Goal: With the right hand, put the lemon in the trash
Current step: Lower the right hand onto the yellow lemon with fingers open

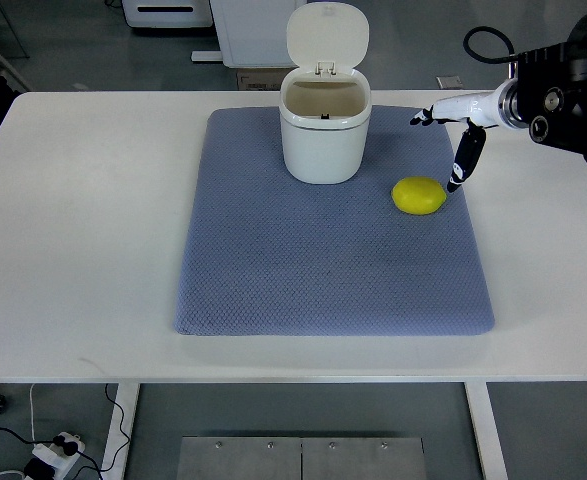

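though spread and empty beside the lemon (pixel 419 195) right of centre, right hand (pixel 455 135) should wrap its firm, light, rollable, waxy middle.

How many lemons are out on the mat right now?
1. The lemon lies on the blue mat, right of the open trash bin, beside the right hand. The bin's bottom is hidden.
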Motion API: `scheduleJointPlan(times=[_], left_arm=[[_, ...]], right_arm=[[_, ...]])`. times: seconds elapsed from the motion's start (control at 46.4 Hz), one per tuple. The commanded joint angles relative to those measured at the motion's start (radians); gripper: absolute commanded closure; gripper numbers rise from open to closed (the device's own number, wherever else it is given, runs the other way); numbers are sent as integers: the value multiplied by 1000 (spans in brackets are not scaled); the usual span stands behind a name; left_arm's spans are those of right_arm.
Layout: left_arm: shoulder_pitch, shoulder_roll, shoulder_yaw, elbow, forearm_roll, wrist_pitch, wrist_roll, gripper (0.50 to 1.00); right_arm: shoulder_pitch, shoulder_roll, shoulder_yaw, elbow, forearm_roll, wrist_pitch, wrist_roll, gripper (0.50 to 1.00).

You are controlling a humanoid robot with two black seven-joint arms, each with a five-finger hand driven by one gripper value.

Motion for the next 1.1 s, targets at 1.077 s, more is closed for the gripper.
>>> scheduleJointPlan(times=[1.077], left_arm=[[0,0,0,0,0,0,0,500]], right_arm=[[-125,54,18,-18,47,-52,14,622]])
